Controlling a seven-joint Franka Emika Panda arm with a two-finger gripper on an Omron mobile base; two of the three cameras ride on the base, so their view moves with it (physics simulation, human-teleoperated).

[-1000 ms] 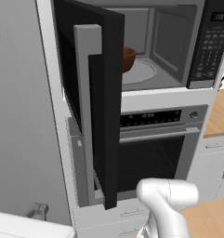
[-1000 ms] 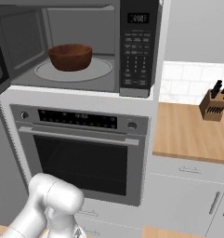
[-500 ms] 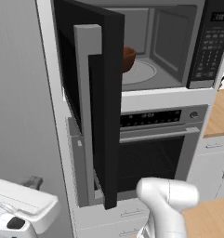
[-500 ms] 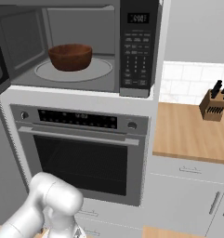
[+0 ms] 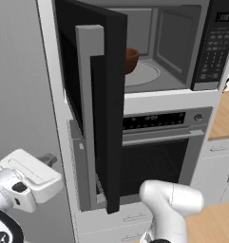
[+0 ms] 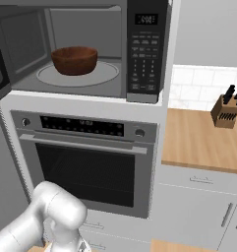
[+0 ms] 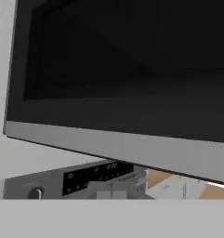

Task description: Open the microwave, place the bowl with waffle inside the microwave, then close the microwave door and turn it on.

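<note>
Bowl (image 6: 74,60) inside microwave (image 6: 85,49), above oven (image 6: 88,162)

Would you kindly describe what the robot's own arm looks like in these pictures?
The arm is glossy white with smooth, rounded tubular links. At the lower left of the left base view its blocky white hand meets a dark joint ring. No cables show.

The wide black microwave door (image 5: 94,104), standing open, hides most of the small reddish-brown bowl (image 5: 131,59) behind its edge; the bowl's contents cannot be seen, and the keypad's small display (image 6: 145,19) is unreadable.
</note>
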